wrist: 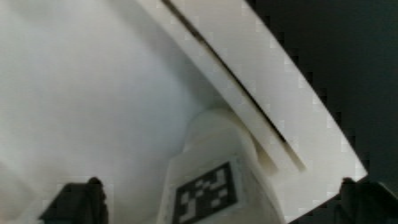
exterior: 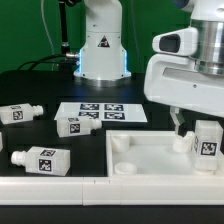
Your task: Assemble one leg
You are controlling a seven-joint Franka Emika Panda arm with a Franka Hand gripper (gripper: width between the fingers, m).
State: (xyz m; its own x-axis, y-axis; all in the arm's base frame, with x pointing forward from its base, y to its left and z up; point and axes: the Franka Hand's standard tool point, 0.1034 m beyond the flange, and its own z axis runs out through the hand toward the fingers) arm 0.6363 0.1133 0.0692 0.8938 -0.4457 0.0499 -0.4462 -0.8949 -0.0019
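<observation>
Fingers of the gripper stand wide apart, flanking the leg with a gap on each side in the wrist view. The leg stands upright at the right edge of the exterior view, at the right end of the white tray-like piece. Centre: marker board. Left: three other legs.

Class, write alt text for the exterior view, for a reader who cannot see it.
A white robot gripper hangs over a leg standing upright at the exterior view's right end of a large white tray-like piece. Three more legs lie on the black table near the marker board.
</observation>
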